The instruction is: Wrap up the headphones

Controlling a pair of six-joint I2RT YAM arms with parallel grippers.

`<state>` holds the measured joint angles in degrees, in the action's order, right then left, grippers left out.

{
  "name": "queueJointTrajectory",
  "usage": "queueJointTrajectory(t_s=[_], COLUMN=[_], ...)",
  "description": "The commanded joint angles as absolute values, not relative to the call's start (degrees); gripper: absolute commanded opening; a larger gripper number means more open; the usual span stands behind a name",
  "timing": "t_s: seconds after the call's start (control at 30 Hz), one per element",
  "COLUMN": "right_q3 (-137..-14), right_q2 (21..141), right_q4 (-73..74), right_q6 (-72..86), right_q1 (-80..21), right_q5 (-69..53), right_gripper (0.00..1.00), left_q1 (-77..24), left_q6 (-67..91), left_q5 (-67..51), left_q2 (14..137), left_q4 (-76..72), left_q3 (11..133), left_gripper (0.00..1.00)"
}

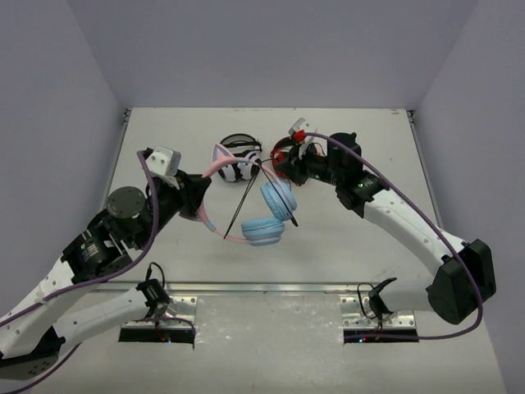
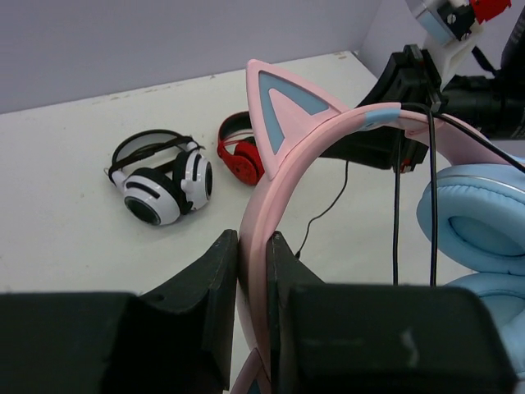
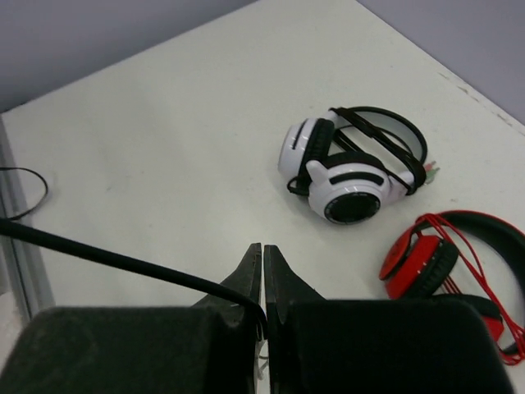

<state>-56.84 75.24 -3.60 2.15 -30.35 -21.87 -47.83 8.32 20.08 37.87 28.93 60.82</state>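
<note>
The headphones have a pink headband with cat ears and light blue ear cups, and are lifted over the table's middle. My left gripper is shut on the headband, which stands between the jaws. The thin black cable runs taut from the headphones up to my right gripper. In the right wrist view that gripper is shut on the cable, which enters the jaws from the left. Strands of cable hang over the headband.
White-and-black headphones and red-and-black headphones lie on the table behind the pink pair, beyond my right gripper. Grey walls close the table on three sides. A metal rail runs along the near edge.
</note>
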Motion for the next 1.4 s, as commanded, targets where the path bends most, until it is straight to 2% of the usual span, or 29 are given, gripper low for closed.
queueJointTrajectory(t_s=[0.0, 0.43, 0.73, 1.03, 1.23, 1.37], right_q3=[-55.72, -55.2, -52.12, -50.45, -49.4, -48.87], right_q2=[76.11, 84.72, 83.06, 84.02, 85.43, 85.87], right_q4=[-11.51, -26.53, -28.3, -31.02, -33.92, -34.8], right_q6=[9.57, 24.69, 24.52, 25.84, 27.86, 28.47], right_q1=[-29.18, -30.59, -30.67, -30.67, -30.67, -30.85], right_q5=[-28.37, -37.7, -37.44, -38.06, -38.76, -39.11], right_gripper=[0.01, 0.03, 0.07, 0.04, 0.1, 0.1], left_q1=[-48.25, -48.25, -48.25, -48.25, -48.25, -48.25], left_q6=[13.27, 17.4, 16.79, 15.56, 14.77, 14.33], left_q5=[21.0, 23.82, 26.8, 27.86, 28.65, 29.53], left_q2=[36.21, 40.51, 40.43, 37.71, 37.0, 36.91], left_q4=[16.7, 10.46, 8.7, 6.15, 5.27, 4.92], left_q3=[67.41, 74.88, 74.27, 74.0, 74.7, 74.79], left_gripper=[0.0, 0.0, 0.0, 0.0, 0.0, 0.0])
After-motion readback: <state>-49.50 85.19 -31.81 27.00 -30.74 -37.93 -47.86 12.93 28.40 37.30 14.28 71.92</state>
